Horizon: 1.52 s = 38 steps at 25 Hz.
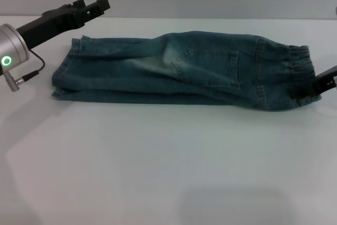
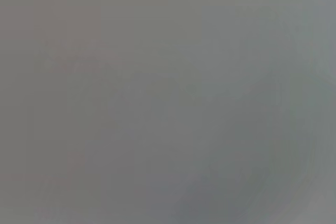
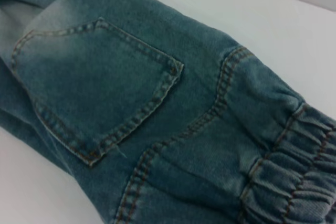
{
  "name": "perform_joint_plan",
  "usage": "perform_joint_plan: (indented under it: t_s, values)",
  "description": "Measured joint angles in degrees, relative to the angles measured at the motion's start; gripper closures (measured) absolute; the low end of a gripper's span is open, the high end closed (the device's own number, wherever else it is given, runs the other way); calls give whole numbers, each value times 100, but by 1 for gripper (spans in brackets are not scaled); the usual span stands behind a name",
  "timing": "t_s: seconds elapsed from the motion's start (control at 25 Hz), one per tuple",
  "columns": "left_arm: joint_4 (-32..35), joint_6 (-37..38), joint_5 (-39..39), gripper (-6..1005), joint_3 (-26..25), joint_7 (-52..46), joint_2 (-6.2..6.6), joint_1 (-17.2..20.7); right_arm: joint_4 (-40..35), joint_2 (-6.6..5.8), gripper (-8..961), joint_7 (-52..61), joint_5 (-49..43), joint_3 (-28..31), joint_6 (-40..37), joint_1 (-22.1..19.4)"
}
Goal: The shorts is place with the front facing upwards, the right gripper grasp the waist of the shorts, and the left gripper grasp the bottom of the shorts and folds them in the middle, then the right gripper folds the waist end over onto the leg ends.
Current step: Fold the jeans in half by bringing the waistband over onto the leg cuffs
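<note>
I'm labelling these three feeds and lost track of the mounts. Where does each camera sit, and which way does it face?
Head view: on the robot's head, facing forward and down at the shorts on the table; left gripper and right gripper both show.
Left wrist view: on the left arm; only a featureless grey field, no body parts.
Right wrist view: on the right arm, close over the back pocket and waistband; no fingers visible.
Head and right wrist views share the shorts' waist end.

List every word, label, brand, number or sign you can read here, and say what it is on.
None can be read. The shorts show only stitching, a patch pocket and a gathered waistband, with no tag or print. The left hand, right hand and table bear no writing. The left wrist view shows nothing.
</note>
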Motion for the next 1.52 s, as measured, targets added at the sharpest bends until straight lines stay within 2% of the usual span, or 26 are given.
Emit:
perform_joint_plan:
  t_s: [0.4, 0.48, 0.56, 0.72, 0.92, 1.04, 1.16, 1.52]
  values:
    - [1, 51, 1, 172, 40, 19, 0, -30, -239, 10, 605, -75, 221, -6, -177, -179]
    - [1, 58, 3, 172, 179, 21, 1, -87, -551, 13, 811, -76, 433, -8, -417, -284]
    - [2, 35, 4, 172, 331, 22, 0, -162, -898, 12, 853, -74, 665, -10, -706, -378]
    - [-3, -10, 4, 172, 607, 23, -14, -373, -2048, -11, 936, 32, 1205, 41, -1639, -572]
    - [-10, -315, 1, 172, 1177, 14, -32, -651, -3280, -19, 937, 396, 1416, 62, -2383, -633]
    - [-15, -673, 0, 172, 1717, -31, -51, -764, -3839, -27, 937, 581, 1480, 62, -2746, -600]
    - [-32, -962, -14, 172, 2091, -52, -73, -804, -4250, -29, 937, 728, 1572, 62, -3027, -580]
    - [-233, -1278, -123, 172, 2670, -60, -79, -842, -5078, -107, 936, 1149, 2025, 205, -3625, -482]
